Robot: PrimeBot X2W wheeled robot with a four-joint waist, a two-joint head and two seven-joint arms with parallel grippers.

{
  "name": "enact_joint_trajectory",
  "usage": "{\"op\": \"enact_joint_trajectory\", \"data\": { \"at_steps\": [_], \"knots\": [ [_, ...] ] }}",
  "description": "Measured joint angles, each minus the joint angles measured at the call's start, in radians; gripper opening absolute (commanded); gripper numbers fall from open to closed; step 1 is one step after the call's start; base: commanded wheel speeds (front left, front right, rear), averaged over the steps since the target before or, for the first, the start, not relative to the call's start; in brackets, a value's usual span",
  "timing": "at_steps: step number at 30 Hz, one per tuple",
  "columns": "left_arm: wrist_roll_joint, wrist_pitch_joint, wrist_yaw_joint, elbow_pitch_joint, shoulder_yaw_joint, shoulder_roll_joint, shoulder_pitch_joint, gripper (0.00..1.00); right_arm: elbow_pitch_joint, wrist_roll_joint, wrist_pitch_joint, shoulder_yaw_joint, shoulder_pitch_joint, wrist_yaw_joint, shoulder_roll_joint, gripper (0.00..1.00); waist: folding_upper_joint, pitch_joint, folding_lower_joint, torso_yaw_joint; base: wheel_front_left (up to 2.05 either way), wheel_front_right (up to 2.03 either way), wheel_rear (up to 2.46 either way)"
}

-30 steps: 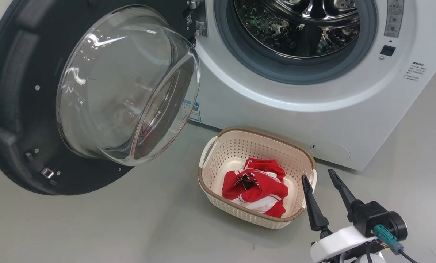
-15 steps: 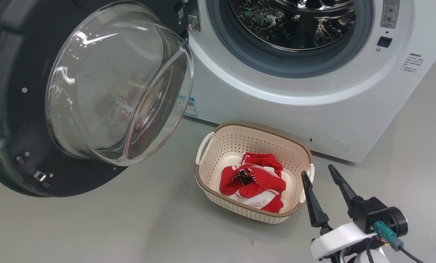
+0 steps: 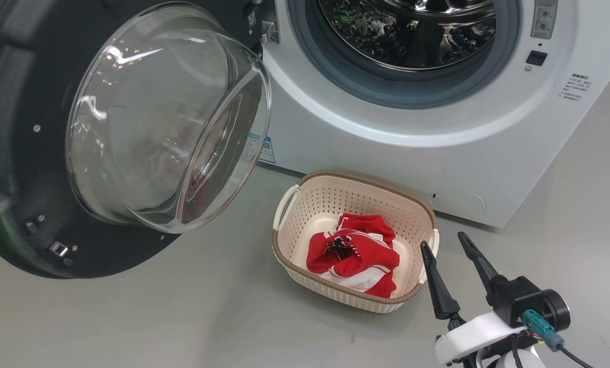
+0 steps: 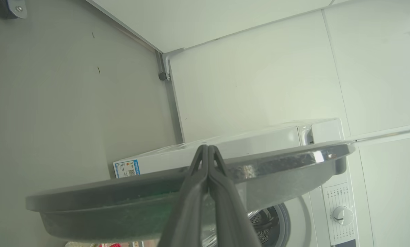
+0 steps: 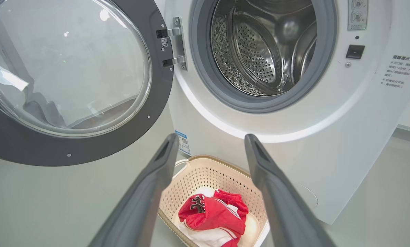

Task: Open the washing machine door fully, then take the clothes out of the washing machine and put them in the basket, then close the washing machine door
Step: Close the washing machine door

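Judging by layout, down to last step: shutting the washing machine door [image 3: 24, 153]. Hangs wide open to L of the washing machine [image 3: 386, 153], hinged at the opening's L edge, glass bowl bulging toward cam in head view. Find the clothes [image 3: 356, 258] bunched in the basket [image 3: 335, 186], on floor just in front of mach, below the opening. See no fabric in visible part of drum [image 5: 260, 51].

Read left gripper [image 4: 207, 147] as clenched: tips pressed together, nothing btwn. Sits at door's rim, fingers crossing the dark edge, tips reaching its far line. Can't tell whether touching. Read right gripper [image 3: 443, 240] as released: fingers spread, empty, just beside basket's R end, well apart from door.

Comes down to this for next move: door edge-on to L fingers, broad face running crosswise to them, mach beyond. L arm far nearer than R, so prob. an L-arm push swinging door round toward opening. Risk, as a guess: closed tips slipping off glossy rim.

R wrist view gives hinge [image 5: 173, 44] and depth of drum, where head view cuts drum off at top. L wrist view adds door's thin edge profile plus dial [image 4: 342, 215] on mach front.
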Motion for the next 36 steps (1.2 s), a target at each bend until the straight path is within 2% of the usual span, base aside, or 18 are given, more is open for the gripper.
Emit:
{"op": "enact_joint_trajectory", "data": {
  "at_steps": [16, 27, 34, 36],
  "knots": [
    [-0.098, 0.183, -0.058, 0.029, -0.017, 0.006, 0.001, 0.00, 0.001, -0.003, 0.001, 0.004, 0.000, 0.000, -0.003, 1.00, 0.0000, -0.006, 0.0000, 0.010, 0.00, 0.00, 0.00],
    [-0.182, 0.338, -0.073, -0.019, -0.039, -0.014, 0.042, 0.00, -0.001, -0.003, 0.001, 0.004, 0.000, -0.002, -0.003, 1.00, 0.0000, -0.002, 0.0000, 0.012, 0.00, 0.00, 0.00],
    [-0.196, 0.402, -0.077, -0.078, -0.040, -0.031, 0.100, 0.00, -0.007, -0.003, 0.001, 0.005, -0.008, -0.003, -0.003, 1.00, 0.0000, 0.007, 0.0000, 0.002, 0.00, 0.00, 0.00],
    [-0.197, 0.417, -0.077, -0.093, -0.045, -0.041, 0.109, 0.00, -0.010, -0.003, 0.001, -0.001, -0.012, -0.017, -0.003, 1.00, 0.0000, 0.012, 0.0000, -0.001, 0.00, 0.00, 0.00]
  ]
}}
